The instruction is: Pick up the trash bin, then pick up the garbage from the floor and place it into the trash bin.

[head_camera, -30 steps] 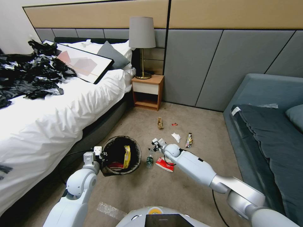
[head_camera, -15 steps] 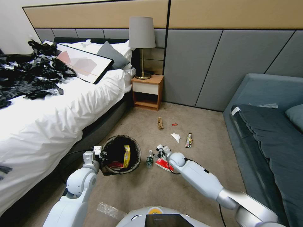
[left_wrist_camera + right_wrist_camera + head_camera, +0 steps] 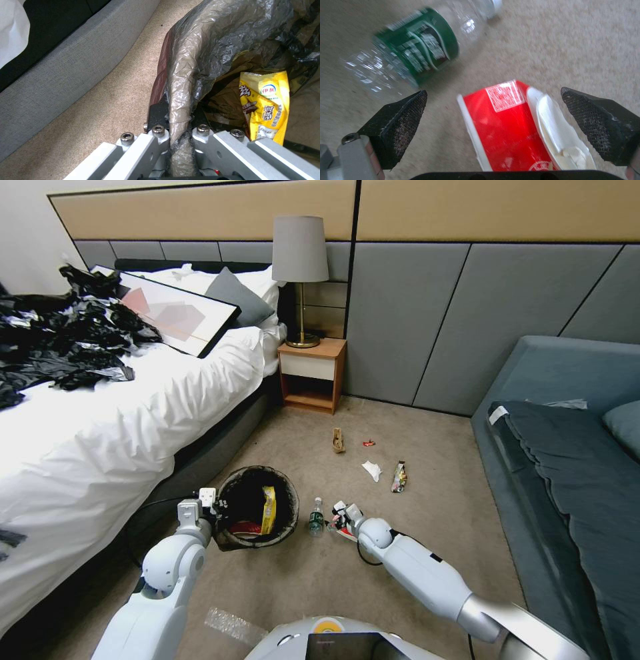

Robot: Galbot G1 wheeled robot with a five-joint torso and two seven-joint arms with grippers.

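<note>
The trash bin (image 3: 291,499), lined with black plastic, is on the carpet beside the bed, my left gripper (image 3: 207,501) shut on its rim. In the left wrist view the fingers (image 3: 156,140) pinch the liner-covered rim (image 3: 180,82). A yellow snack wrapper (image 3: 265,105) and a red carton (image 3: 245,528) lie inside. My right gripper (image 3: 340,510) hangs open low over a red-and-white carton (image 3: 506,125), its pads (image 3: 403,112) on either side without touching. The clear bottle with the green label (image 3: 315,517) lies just beside it. A white tissue (image 3: 371,469), a snack wrapper (image 3: 399,477), a brown scrap (image 3: 338,440) and a tiny red wrapper (image 3: 369,443) lie farther off.
The bed (image 3: 133,407) with a heap of black bags (image 3: 60,333) borders the left. A nightstand (image 3: 313,373) with a lamp stands at the back wall, a grey sofa (image 3: 567,460) on the right. A clear plastic sheet (image 3: 230,623) lies near my base.
My right gripper has come down and back toward me, from beyond the bottle to just over the red-and-white carton. The left arm and the bin have stayed put.
</note>
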